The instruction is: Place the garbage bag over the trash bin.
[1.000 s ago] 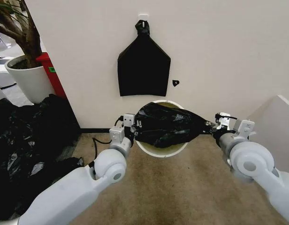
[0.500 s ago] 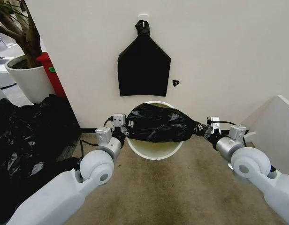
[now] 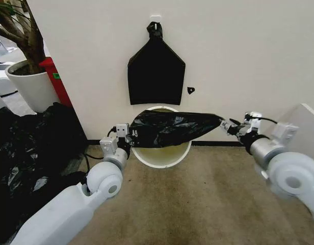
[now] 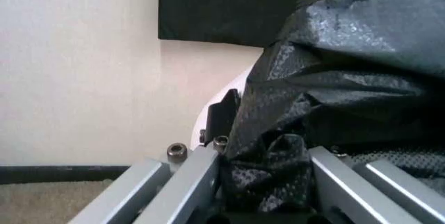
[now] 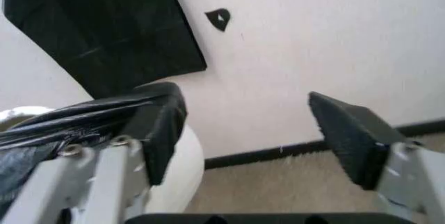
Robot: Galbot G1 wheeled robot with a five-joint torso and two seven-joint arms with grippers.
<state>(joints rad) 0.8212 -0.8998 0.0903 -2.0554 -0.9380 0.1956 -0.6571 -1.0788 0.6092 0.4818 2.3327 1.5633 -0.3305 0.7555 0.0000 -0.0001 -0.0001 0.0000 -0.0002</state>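
The garbage bag (image 3: pixel 169 127) is stretched over the trash bin (image 3: pixel 159 155), clamped at the bin's left by the left gripper (image 3: pixel 130 133). The right gripper (image 3: pixel 227 126), at the bin's right, is spread open, the bag draped on one finger (image 5: pixel 161 125).

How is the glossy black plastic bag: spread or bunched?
Spread: the bag spans the round cream bucket between left gripper and right gripper.

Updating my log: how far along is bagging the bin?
Partway: the garbage bag is lifted and stretched above the trash bin. In hand: left gripper clamps one end; right gripper stands open at the other. Left: pulling its mouth over the rim.
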